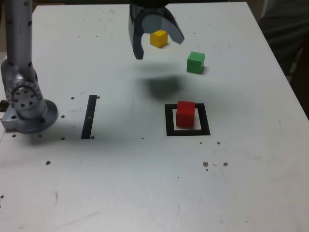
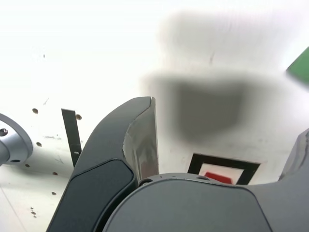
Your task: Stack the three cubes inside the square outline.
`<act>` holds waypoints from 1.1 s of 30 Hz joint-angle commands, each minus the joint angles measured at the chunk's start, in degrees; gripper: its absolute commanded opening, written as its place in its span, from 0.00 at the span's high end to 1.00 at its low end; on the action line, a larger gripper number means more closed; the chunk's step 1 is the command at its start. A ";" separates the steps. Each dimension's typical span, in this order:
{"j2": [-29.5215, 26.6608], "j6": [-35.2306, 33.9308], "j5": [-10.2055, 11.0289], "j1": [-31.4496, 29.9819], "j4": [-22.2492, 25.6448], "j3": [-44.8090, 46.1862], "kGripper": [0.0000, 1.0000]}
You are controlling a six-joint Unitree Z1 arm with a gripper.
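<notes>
Red cube (image 1: 185,113) placed inside square outline (image 1: 188,131); yellow cube (image 1: 159,38) and green cube (image 1: 195,62) left unstacked, gripper (image 1: 157,38) spread, empty.

White table (image 1: 251,183) (scuffed, speckled with dark flecks), dim surroundings beyond.

Overhead light, soft shadows, wrist view overexposed.
</notes>
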 commanded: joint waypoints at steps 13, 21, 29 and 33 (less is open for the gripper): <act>4.85 0.24 2.46 10.63 0.07 -6.04 0.00; 9.82 0.06 2.63 15.37 0.61 -11.85 0.00; 15.47 -2.14 1.34 17.93 2.00 -16.86 0.01; 18.11 -2.93 0.82 18.36 2.23 -19.11 0.01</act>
